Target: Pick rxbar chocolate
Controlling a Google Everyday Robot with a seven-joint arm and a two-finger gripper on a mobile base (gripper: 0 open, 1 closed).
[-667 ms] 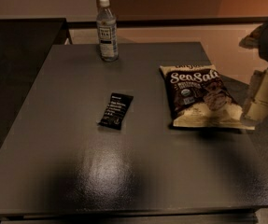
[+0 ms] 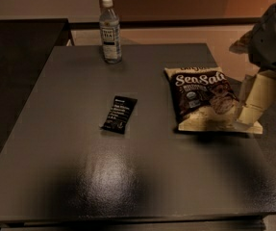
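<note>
The rxbar chocolate (image 2: 119, 113) is a small flat black wrapper with white text. It lies flat near the middle of the dark grey table (image 2: 80, 177). My gripper (image 2: 253, 102) hangs at the right side of the view, over the right edge of the Sea Salt chip bag (image 2: 202, 97). It is well to the right of the bar and holds nothing that I can see.
A clear water bottle (image 2: 110, 30) with a white cap stands at the table's back, left of centre. The large chip bag lies flat on the right half of the table. A darker counter (image 2: 17, 47) adjoins the table on the left.
My gripper has shifted slightly to the left, over the chip bag's right edge. The bar, bag and bottle have not moved.
</note>
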